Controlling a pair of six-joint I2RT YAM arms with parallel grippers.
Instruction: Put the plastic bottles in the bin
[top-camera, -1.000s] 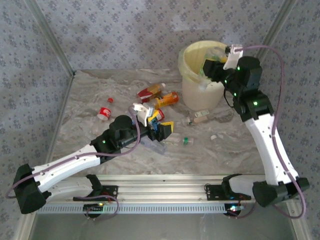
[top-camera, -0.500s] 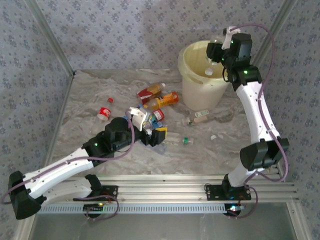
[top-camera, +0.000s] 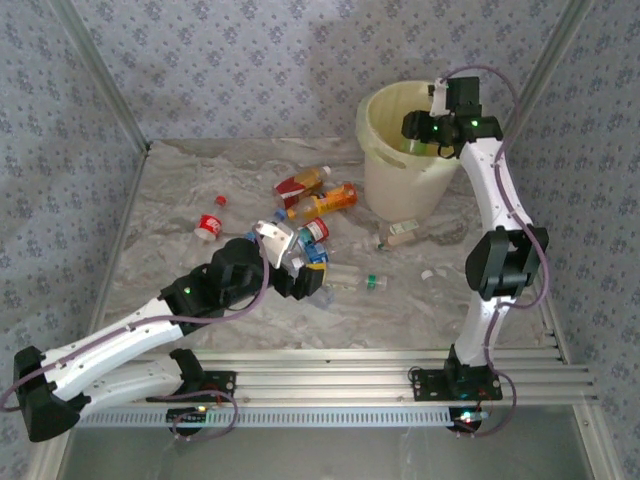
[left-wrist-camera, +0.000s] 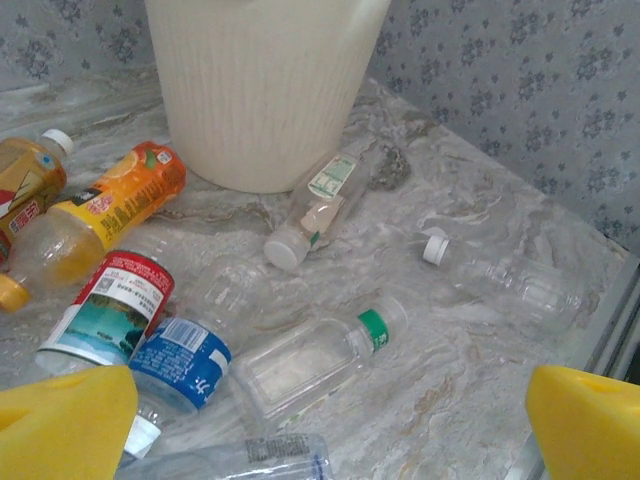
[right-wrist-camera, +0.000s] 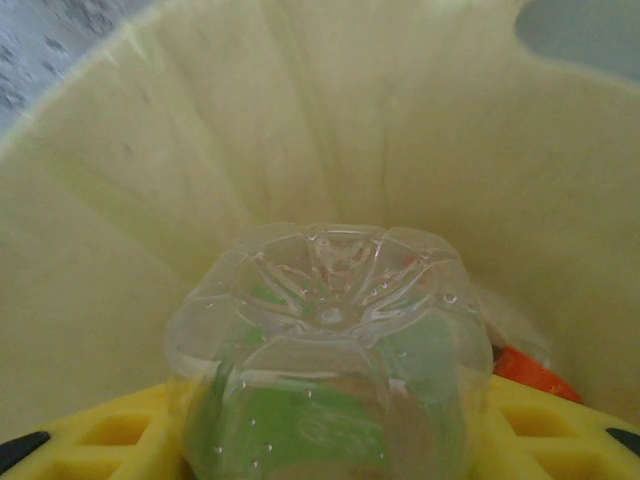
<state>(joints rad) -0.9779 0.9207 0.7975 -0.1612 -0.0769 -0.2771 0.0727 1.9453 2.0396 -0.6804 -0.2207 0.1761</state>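
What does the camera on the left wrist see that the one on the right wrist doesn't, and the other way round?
Left wrist: bottles lying on the table, among them an orange-labelled bottle and a green-capped bottle, beyond the open left end effector. Right wrist: a clear bottle, base first, between the right end effector's yellow fingers. Shared: the pale yellow bin, outer wall from the left wrist, inside from the right.

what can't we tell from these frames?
Right wrist view: clear bottle hides the bin floor; whether the jaws clamp it is unclear.
Top view: right arm covers part of the bin's mouth; labels too small.
Left wrist view: bottom edge cuts the lowest bottle; yellow finger covers part of the blue-label bottle.
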